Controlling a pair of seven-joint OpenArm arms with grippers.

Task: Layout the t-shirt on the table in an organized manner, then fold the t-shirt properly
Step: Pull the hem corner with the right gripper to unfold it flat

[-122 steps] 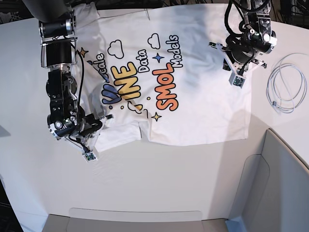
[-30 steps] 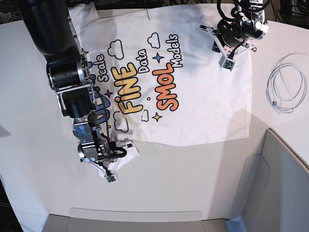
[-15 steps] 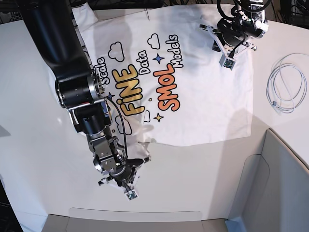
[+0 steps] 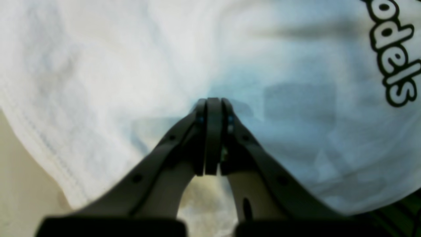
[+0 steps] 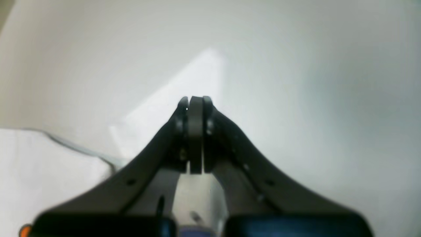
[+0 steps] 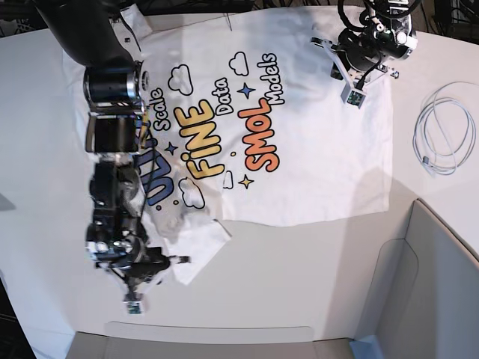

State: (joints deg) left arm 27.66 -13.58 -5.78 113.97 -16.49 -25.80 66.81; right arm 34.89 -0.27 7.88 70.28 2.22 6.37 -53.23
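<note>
Both pincers are shut and hold nothing. The right pincer [image 6: 135,294] has let go of the t-shirt [image 6: 314,142], which lies nearly flat on the worktop [image 6: 299,262]; the near corner maybe stays rumpled.

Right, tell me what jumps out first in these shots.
The t-shirt, spread print-up across the far half of the table, with orange "SMOL" and yellow "FINE" lettering. Its near-left corner lies crumpled beside the right gripper. The left gripper sits over the shirt's far-right part, and a coiled white cable lies at the right.
</note>
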